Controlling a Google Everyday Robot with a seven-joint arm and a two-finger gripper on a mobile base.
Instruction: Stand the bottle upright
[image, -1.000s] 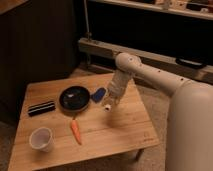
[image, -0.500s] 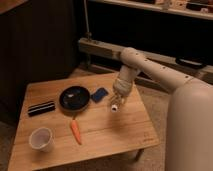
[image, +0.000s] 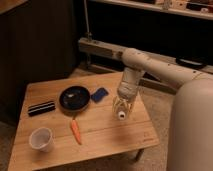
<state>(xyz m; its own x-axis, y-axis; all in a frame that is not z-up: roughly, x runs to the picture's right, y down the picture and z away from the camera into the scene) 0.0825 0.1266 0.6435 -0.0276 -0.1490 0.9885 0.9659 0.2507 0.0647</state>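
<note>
Since a second ago the gripper has swung away from the blue pad toward the table's right half. Its fingers are clamped on the bottle, which seems to hang cap-down well above the wood, right of the carrot.

- The gripper, clamped on the bottle, is shifting rightward, away from the blue item and out over bare table.
- The bottle is travelling with it, cap downward, and sitting higher.
- The arm is swinging right.
</note>
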